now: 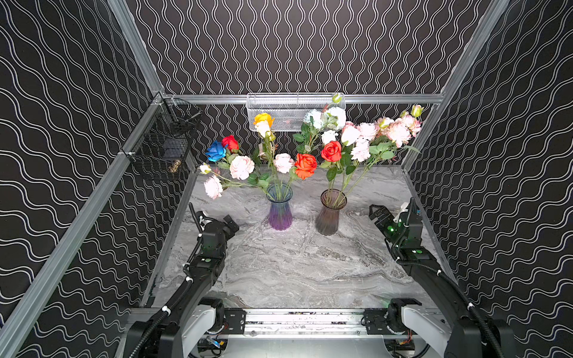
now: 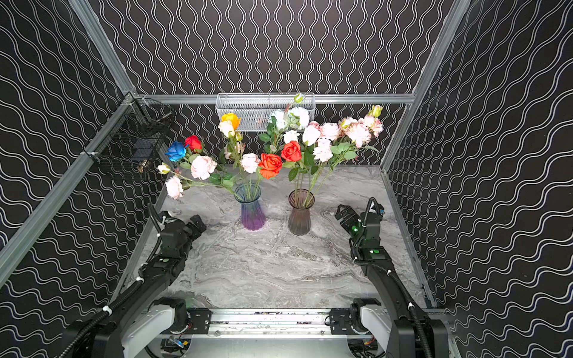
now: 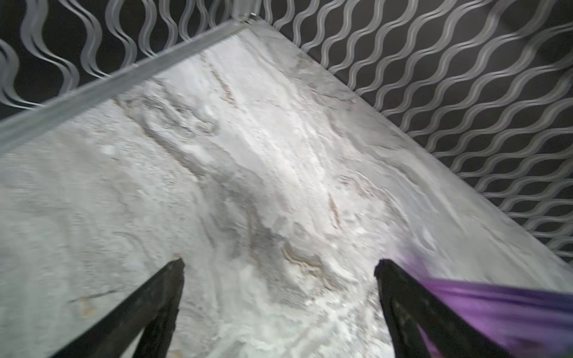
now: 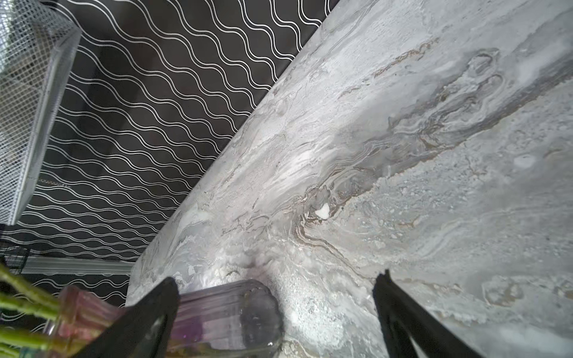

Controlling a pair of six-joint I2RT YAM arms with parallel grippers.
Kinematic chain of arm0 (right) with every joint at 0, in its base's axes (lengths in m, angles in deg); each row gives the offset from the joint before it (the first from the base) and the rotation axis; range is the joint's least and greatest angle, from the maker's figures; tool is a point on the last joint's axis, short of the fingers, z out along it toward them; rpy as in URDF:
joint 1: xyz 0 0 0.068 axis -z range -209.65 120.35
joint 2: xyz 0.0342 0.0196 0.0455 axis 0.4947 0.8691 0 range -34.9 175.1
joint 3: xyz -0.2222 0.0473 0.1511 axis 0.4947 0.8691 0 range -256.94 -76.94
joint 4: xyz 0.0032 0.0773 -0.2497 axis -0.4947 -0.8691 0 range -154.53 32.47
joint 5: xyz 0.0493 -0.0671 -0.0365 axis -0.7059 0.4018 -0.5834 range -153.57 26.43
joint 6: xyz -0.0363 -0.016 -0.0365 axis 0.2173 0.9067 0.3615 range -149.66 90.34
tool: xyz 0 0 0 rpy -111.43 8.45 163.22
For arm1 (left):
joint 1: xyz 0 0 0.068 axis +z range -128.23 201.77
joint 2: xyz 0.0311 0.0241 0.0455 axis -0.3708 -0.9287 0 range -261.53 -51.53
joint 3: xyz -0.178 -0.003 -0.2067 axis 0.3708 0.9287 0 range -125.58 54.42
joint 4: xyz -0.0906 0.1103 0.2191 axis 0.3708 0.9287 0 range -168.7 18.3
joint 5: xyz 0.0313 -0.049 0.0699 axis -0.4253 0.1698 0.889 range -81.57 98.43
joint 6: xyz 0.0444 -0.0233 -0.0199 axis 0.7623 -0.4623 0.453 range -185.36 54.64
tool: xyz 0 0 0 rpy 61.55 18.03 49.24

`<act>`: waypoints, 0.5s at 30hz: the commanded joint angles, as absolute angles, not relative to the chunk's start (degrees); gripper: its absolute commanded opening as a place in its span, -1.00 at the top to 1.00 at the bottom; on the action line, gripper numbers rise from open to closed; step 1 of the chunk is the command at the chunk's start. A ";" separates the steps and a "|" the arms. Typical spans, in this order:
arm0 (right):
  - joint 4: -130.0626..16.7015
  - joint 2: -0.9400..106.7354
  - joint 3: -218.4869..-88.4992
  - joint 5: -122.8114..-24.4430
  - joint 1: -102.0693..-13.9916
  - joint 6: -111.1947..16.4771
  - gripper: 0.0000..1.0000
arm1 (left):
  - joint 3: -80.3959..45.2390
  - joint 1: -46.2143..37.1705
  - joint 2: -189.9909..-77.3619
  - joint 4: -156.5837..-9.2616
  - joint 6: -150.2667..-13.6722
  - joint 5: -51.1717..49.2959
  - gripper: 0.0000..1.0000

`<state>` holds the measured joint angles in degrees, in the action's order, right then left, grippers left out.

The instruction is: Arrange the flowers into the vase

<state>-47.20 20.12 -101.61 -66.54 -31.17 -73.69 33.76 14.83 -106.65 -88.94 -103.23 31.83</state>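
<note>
Two ribbed glass vases stand upright mid-table in both top views. The purple vase holds flowers: blue, red, yellow, orange-red and pale pink heads fanning leftward. The smoky brown vase holds a red rose and white and pink blooms. My left gripper hangs open and empty, left of the purple vase. My right gripper is open and empty, right of the brown vase, clear of it.
A white mesh basket hangs on the back rail behind the blooms. A black wire basket hangs on the left rail. Patterned walls close in the marble table on three sides; the arms' mounting rail runs along the front.
</note>
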 commanded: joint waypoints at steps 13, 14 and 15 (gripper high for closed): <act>-35.61 20.75 -97.95 -67.01 -31.30 -71.76 -0.99 | 48.58 15.94 -110.15 -130.07 -78.22 35.40 -0.97; -35.54 20.90 -97.95 -67.15 -31.30 -71.68 -0.99 | 48.10 15.97 -111.22 -129.89 -76.87 35.16 -0.97; -35.47 20.95 -97.96 -66.94 -31.23 -71.34 -0.99 | 47.33 15.92 -112.10 -128.89 -75.79 34.51 -0.97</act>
<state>-39.64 20.67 -98.02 -66.23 -31.21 -72.20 47.94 15.81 -110.84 -117.18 -84.06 35.55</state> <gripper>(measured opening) 0.995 0.986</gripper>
